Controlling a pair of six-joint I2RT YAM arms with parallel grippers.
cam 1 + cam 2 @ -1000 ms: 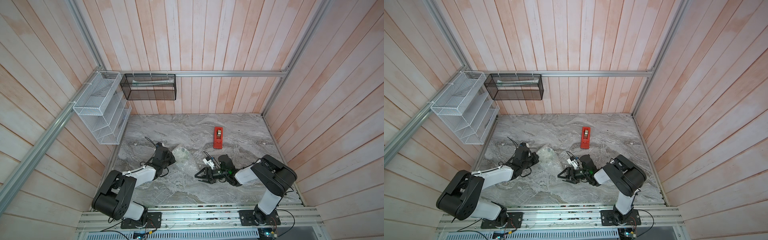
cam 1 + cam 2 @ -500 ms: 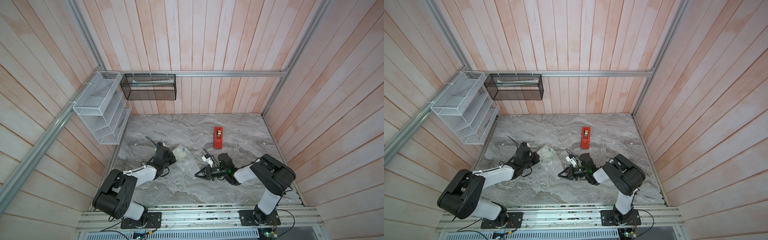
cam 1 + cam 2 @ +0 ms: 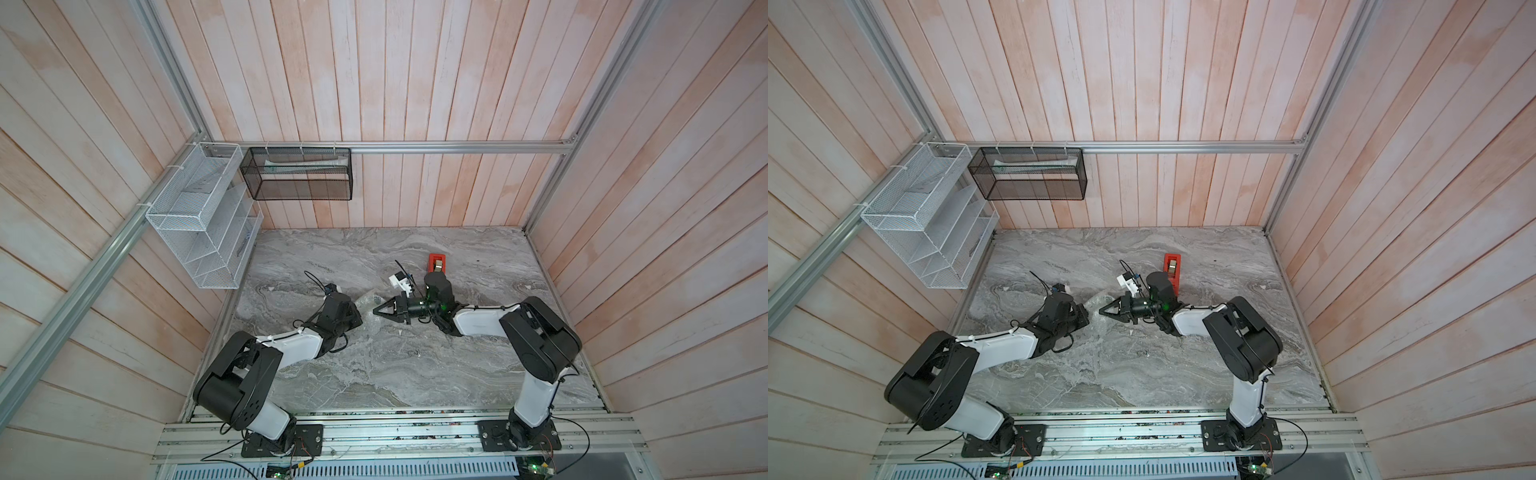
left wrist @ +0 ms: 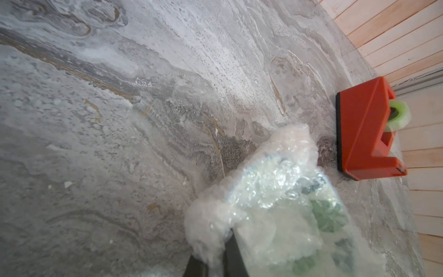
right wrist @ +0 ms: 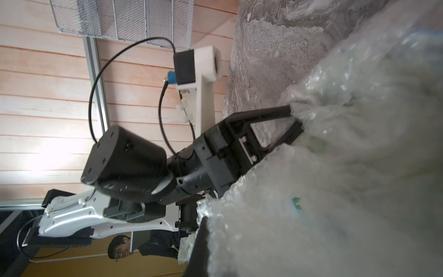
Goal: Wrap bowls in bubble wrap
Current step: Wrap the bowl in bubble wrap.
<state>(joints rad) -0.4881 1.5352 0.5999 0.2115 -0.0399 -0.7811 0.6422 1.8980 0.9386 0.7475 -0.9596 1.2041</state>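
While the left gripper clamped a bunched fold of bubble wrap, the leaf-printed bowl sat under that wrap on the marble table, near the red tape dispenser. The right gripper was closed, tips at the wrap's far edge; whether it pinched any wrap could not be told.
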